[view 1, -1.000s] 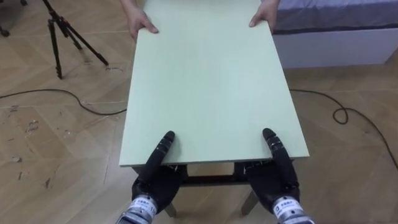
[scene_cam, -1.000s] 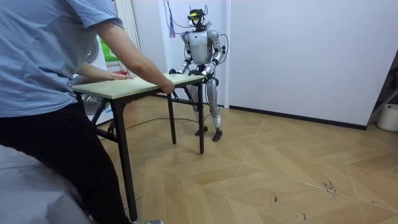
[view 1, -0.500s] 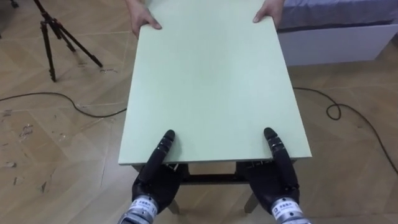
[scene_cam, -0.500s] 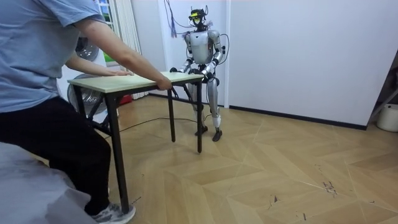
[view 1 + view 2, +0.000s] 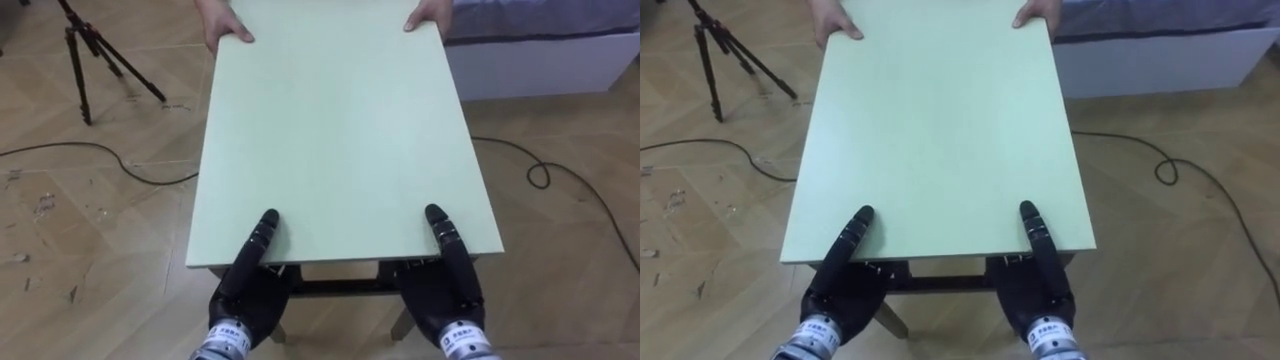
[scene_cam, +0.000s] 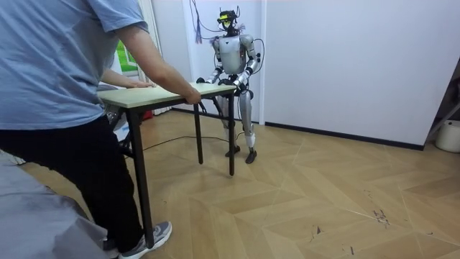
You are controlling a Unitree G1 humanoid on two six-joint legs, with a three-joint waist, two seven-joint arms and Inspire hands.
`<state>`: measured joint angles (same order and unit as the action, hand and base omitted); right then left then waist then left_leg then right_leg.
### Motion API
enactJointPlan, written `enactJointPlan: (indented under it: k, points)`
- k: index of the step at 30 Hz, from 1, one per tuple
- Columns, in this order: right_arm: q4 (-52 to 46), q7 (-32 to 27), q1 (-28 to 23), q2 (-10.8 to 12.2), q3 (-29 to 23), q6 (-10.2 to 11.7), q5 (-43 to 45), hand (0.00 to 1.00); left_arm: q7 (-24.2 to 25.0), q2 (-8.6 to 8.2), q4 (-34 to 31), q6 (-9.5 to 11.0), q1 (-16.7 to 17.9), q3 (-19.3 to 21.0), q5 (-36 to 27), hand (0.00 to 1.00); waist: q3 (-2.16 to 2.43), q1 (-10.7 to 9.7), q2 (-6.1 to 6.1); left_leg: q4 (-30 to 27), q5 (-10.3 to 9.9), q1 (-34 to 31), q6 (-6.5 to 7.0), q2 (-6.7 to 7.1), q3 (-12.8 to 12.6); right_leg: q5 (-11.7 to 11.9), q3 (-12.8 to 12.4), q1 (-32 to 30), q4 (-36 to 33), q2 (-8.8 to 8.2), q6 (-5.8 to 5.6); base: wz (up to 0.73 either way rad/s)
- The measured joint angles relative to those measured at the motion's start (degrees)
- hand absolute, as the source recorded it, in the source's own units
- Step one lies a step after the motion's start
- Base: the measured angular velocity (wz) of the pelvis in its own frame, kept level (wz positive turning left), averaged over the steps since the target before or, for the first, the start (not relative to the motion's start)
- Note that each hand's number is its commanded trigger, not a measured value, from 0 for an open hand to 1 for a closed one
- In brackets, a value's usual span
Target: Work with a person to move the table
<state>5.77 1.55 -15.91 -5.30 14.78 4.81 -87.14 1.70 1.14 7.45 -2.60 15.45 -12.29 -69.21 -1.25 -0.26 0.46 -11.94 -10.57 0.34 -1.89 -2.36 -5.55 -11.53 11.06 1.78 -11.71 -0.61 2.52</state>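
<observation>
A pale green table (image 5: 340,130) with dark legs stretches away from me. My left hand (image 5: 250,285) and right hand (image 5: 445,285) grip its near edge, each thumb laid on top and the fingers under the board. At the far edge a person's hands (image 5: 222,25) hold the two corners. In the room view I stand at the table (image 6: 154,94) end near the white wall. The person, in a blue shirt, holds the other end in a wide stance.
A black tripod (image 5: 95,60) stands on the wooden floor to the left, with a black cable (image 5: 100,155) beside it. Another cable (image 5: 560,185) loops on the right. A white bed frame (image 5: 540,65) lies beyond the table's far right corner.
The person has taken a step at the far end and the table's far end has swung slightly to my left. My hands keep the same hold on the near edge.
</observation>
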Motion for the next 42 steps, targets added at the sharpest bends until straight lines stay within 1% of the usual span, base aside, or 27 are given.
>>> enactJointPlan:
  k: [3,5,9,10,11,13,15,17,19,20,21,22,23,24,26,28,30,31,32,33,34,35,36,37,39,41,42]
  points:
    - [-0.5,0.7,-0.7,-0.4,-0.1,0.3,-0.1,1.00,0.0,-0.07,-0.7,0.0,0.6,-0.6,-0.1,1.00,0.07,0.6,-0.22,-4.7,-0.8,-2.8,-0.59,-0.56,0.0,0.2,0.4,-0.4,-0.2,0.31,0.26,0.03]
    - [-0.5,0.8,-0.9,-0.8,-0.1,0.3,0.1,1.00,0.0,-0.02,-0.8,0.0,0.7,-0.7,-0.1,1.00,0.09,1.2,-0.12,-11.3,-1.9,-6.4,-0.91,-2.10,0.3,0.5,0.6,-1.2,-1.2,1.45,0.82,0.02]
    - [-1.9,1.3,-2.4,-1.7,-0.1,0.9,0.2,1.00,0.0,0.10,-1.1,0.0,1.1,-1.8,-0.5,1.00,0.21,2.3,0.58,-12.8,-2.0,-8.0,-1.13,-3.13,1.4,1.0,0.6,-2.1,-0.8,2.27,1.81,-0.01]
    - [-2.0,1.3,-2.5,-2.2,-0.1,0.6,0.4,1.00,0.0,-0.11,-1.3,0.0,1.6,-1.9,-0.5,1.00,0.12,2.3,0.93,-14.6,-2.6,-8.2,-2.10,-3.58,1.4,1.3,2.1,-2.6,-0.7,2.23,2.32,-0.32]
    - [-2.0,0.9,-2.4,-2.5,-0.1,0.2,0.9,1.00,0.0,-0.63,-1.4,0.2,2.8,-1.8,-0.6,1.00,0.25,2.4,1.75,-21.5,-4.4,-8.5,-3.14,-4.70,1.0,1.5,4.7,-2.4,-0.8,2.59,2.69,-0.39]
    - [-2.9,0.3,-2.3,-3.3,-0.1,-1.1,1.7,1.00,0.0,-0.45,-2.5,-0.1,4.4,-1.7,-2.3,1.00,0.37,1.6,3.35,-29.5,-5.6,-7.4,-3.17,-5.94,1.0,1.8,7.3,-2.2,-0.9,3.54,3.29,-0.24]
    - [-3.6,0.3,-2.3,-3.2,-0.3,-1.2,1.7,1.00,0.0,0.02,-3.4,-0.8,4.1,-1.5,-2.6,1.00,0.11,-0.2,3.62,-27.7,-7.0,-4.9,-3.13,-6.06,2.3,1.9,10.3,-3.3,-1.5,3.65,3.42,0.32]
    - [-4.1,0.3,-2.2,-2.9,-1.0,-1.4,1.7,1.00,0.0,0.17,-3.6,-0.8,3.1,-1.6,-2.4,1.00,-0.03,-1.4,3.78,-16.4,-11.1,0.0,-2.62,-6.27,2.0,1.9,11.0,-7.2,-5.4,3.25,3.47,0.16]
    - [-4.2,0.6,-2.0,-2.4,-2.7,-2.4,1.7,1.00,-0.6,0.45,-3.6,-0.8,1.6,-2.1,-2.4,1.00,-0.22,-1.3,3.87,-10.5,-12.6,0.3,-1.37,-5.72,0.7,2.0,11.1,-11.5,-9.6,1.96,3.43,-0.02]
    - [-4.2,0.8,-2.0,-1.7,-3.8,-3.0,1.9,1.00,-1.1,0.70,-3.6,-0.8,0.8,-2.6,-2.3,1.00,-0.51,-1.0,3.37,-9.0,-11.9,0.1,0.99,-4.15,1.0,2.3,10.2,-15.0,-14.3,0.10,3.04,-0.11]
    - [-4.2,1.0,-2.0,-1.7,-4.0,-3.2,1.9,1.00,-1.2,0.74,-3.6,-0.6,0.7,-2.8,-2.3,1.00,-0.88,-0.9,3.32,-8.9,-11.4,0.1,1.53,-3.43,1.6,2.9,9.0,-17.4,-16.9,-0.61,2.31,-0.30]
    - [-4.2,1.0,-2.0,-1.7,-4.0,-3.4,2.1,1.00,-1.3,1.37,-3.6,0.2,0.9,-3.5,-2.9,1.00,-0.93,-1.0,3.73,-9.4,-11.0,-1.0,2.30,-2.42,3.9,4.0,4.7,-20.2,-14.7,0.09,-0.03,-0.26]
    - [-4.3,1.7,-2.0,-1.3,-3.8,-3.6,2.1,1.00,-1.3,2.03,-4.2,0.7,0.8,-3.8,-3.4,1.00,-0.76,-1.0,3.04,-10.2,-10.7,-3.6,2.95,-0.58,5.0,9.5,1.9,-21.2,-7.9,-0.79,-1.14,-0.08]
    - [-4.2,1.9,-2.1,-1.1,-3.9,-3.6,2.1,1.00,-1.3,2.46,-4.2,0.7,0.7,-3.8,-3.5,1.00,-0.67,-1.1,2.62,-10.6,-10.7,-4.6,3.15,0.37,5.0,11.5,2.0,-21.9,-7.2,-1.89,0.32,0.10]
    - [-4.2,2.2,-2.9,-1.0,-4.0,-3.5,2.5,1.00,-1.6,2.20,-4.2,0.4,1.2,-3.7,-3.0,1.00,-0.65,-1.0,2.71,-10.8,-10.0,-5.9,3.75,1.21,2.3,13.5,3.3,-22.6,-7.2,-3.59,0.69,0.04]
    - [-4.2,2.2,-3.7,-1.0,-4.0,-4.0,2.3,1.00,-1.6,2.43,-4.2,0.3,1.6,-3.7,-2.5,1.00,-0.58,-1.2,2.19,-10.8,-9.1,-6.0,4.31,1.88,0.5,15.0,3.3,-22.7,-7.1,-4.62,0.40,0.03]
    - [-4.2,2.2,-4.3,-0.9,-4.1,-4.5,2.3,1.00,-1.8,2.64,-4.1,0.0,1.8,-3.7,-2.7,1.00,-0.62,-1.8,1.84,-10.6,-7.8,-6.5,5.24,2.81,0.1,17.7,2.9,-22.9,-6.3,-5.71,-0.80,0.10]
    - [-4.2,2.2,-4.4,-0.8,-4.2,-4.8,2.2,1.00,-2.0,2.67,-4.1,0.0,1.9,-3.7,-2.7,1.00,-0.52,-2.6,1.76,-10.6,-6.8,-7.5,5.97,3.18,-0.2,20.4,1.9,-22.8,-4.8,-6.10,-3.07,0.36]
    - [-4.2,2.2,-4.7,-0.5,-4.5,-5.1,2.2,1.00,-2.1,2.83,-4.2,0.0,1.8,-3.8,-2.6,1.00,-0.51,-3.8,1.74,-10.6,-5.5,-8.6,6.63,2.92,-2.4,21.2,-0.3,-23.1,-5.7,-6.61,-5.51,0.61]
    - [-4.3,2.2,-5.2,-0.3,-4.8,-5.2,2.2,1.00,-2.4,2.77,-4.2,-0.1,1.7,-3.9,-2.2,1.00,-0.48,-4.8,1.63,-10.6,-5.0,-8.8,6.98,2.61,-3.9,18.2,-0.3,-23.5,-10.4,-7.87,-5.99,1.01]
    - [-5.2,2.2,-7.2,-0.1,-5.4,-5.1,1.5,1.00,-3.3,2.64,-4.2,-0.6,1.3,-4.6,-1.0,1.00,-0.32,-5.5,1.21,-9.8,-3.9,-8.6,7.49,2.57,-6.0,11.1,-0.2,-23.9,-22.0,-10.75,-5.60,0.97]
    - [-5.7,2.2,-8.4,-0.1,-5.4,-4.9,0.8,1.00,-3.4,2.75,-4.5,-0.8,1.5,-5.0,-0.1,1.00,0.07,-5.5,0.52,-8.2,-2.3,-8.2,7.82,2.81,-8.3,6.6,-0.5,-23.3,-32.3,-12.69,-5.63,0.70]
    - [-5.7,2.2,-8.4,-0.1,-5.3,-4.9,0.6,1.00,-3.4,2.94,-4.6,-0.8,1.6,-4.9,0.2,1.00,0.09,-5.3,0.21,-7.5,-1.6,-8.0,8.00,3.11,-9.0,5.2,-0.9,-22.4,-36.3,-13.35,-6.15,0.00]
    - [-5.8,2.2,-8.3,-0.2,-5.1,-4.8,0.6,1.00,-3.4,3.09,-4.8,-0.8,1.6,-4.9,0.1,1.00,0.06,-3.7,0.00,-7.2,-0.7,-8.5,8.29,3.24,-10.5,3.7,-3.1,-19.9,-40.9,-13.62,-6.55,-0.31]
    - [-6.1,2.2,-8.3,-0.2,-4.3,-4.4,0.5,1.00,-3.4,3.20,-5.7,-0.7,2.1,-4.5,0.1,1.00,0.08,-1.7,-0.27,-7.7,0.2,-10.0,8.36,3.29,-11.9,3.3,-4.2,-13.5,-41.7,-14.70,-6.89,-0.46]
    - [-6.6,2.2,-7.6,-0.2,-2.9,-3.8,0.3,1.00,-3.4,3.43,-7.1,-0.7,2.5,-3.5,0.1,1.00,0.12,-0.4,-1.75,-8.1,2.3,-13.0,7.97,3.31,-13.1,3.5,-5.6,-3.8,-34.1,-15.47,-7.15,-0.32]
    - [-6.6,2.2,-7.0,-0.2,-2.4,-3.6,0.1,1.00,-3.4,3.63,-7.6,-0.7,2.5,-3.1,0.1,1.00,0.07,-0.1,-2.28,-8.8,3.0,-14.2,7.75,3.31,-13.2,1.6,-5.9,-1.9,-30.5,-15.13,-8.17,-0.20]
